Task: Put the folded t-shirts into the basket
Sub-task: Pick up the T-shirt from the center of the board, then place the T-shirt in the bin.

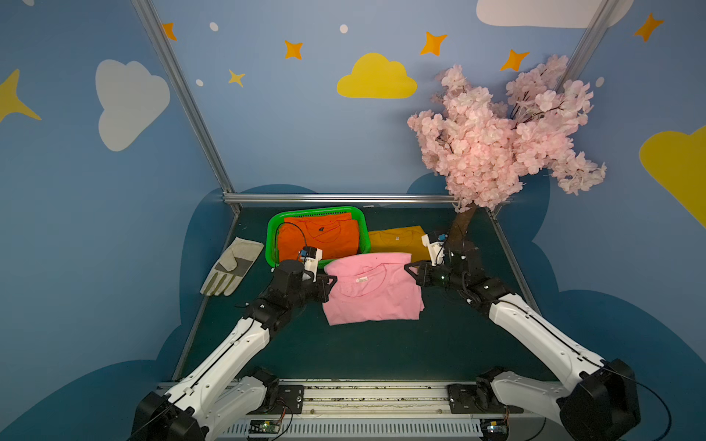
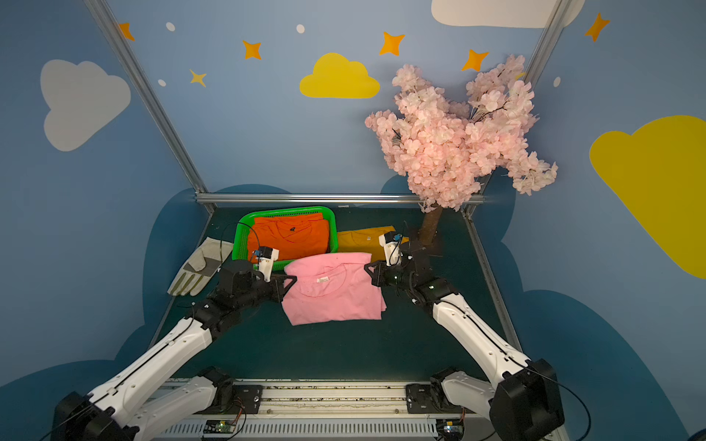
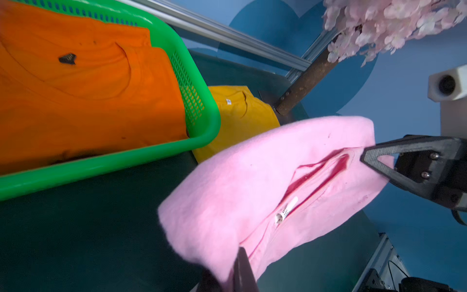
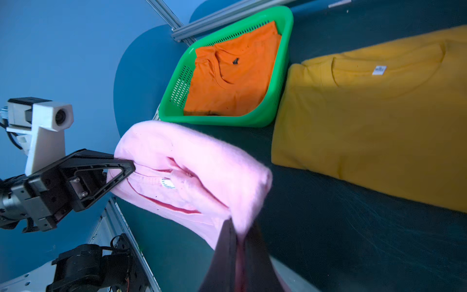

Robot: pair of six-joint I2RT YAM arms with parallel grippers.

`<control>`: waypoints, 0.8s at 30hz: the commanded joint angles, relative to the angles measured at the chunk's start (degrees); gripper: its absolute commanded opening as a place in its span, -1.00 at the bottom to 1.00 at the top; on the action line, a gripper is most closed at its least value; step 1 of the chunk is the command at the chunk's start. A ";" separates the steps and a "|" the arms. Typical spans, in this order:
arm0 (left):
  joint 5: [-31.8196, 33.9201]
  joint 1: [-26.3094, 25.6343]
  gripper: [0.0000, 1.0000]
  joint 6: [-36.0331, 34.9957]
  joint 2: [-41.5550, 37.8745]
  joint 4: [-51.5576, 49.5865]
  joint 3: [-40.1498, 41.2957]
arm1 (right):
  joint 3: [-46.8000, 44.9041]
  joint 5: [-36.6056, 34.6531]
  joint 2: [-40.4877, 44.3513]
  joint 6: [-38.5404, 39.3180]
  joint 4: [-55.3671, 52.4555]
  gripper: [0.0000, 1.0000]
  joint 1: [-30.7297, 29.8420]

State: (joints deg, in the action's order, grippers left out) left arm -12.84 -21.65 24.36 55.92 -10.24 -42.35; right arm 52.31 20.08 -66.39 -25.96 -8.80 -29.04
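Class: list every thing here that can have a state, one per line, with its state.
pink t-shirt: folded, gripped at both sides
orange t-shirt: folded, in green basket
mustard t-shirt: folded, on table beside basket
work glove: flat on table
left gripper: shut on pink t-shirt
right gripper: shut on pink t-shirt

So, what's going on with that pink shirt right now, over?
Left gripper and right gripper both shut on the pink t-shirt, one each side. Orange t-shirt already in the basket. Yellow t-shirt beside it; nothing blocking.

Glossy plastic basket (image 1: 317,211), matt pink cloth t-shirt (image 1: 372,294)
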 commanded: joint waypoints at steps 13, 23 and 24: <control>-0.61 15.69 -0.96 -5.74 11.71 -12.62 -28.66 | 29.08 -9.74 -19.12 1.29 -0.34 -1.00 -7.48; -3.59 24.64 -0.96 -6.64 27.01 -15.83 -44.16 | 54.35 -7.98 -42.34 -0.56 -1.27 -1.00 -8.10; -3.75 25.27 -0.95 -6.50 28.15 -15.99 -45.16 | 57.08 -7.69 -44.43 -0.54 -2.08 -1.00 -8.08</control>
State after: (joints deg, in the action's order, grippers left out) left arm -14.76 2.09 18.55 81.91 -24.71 -84.90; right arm 104.42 11.68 -107.39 -26.02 -10.00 -36.95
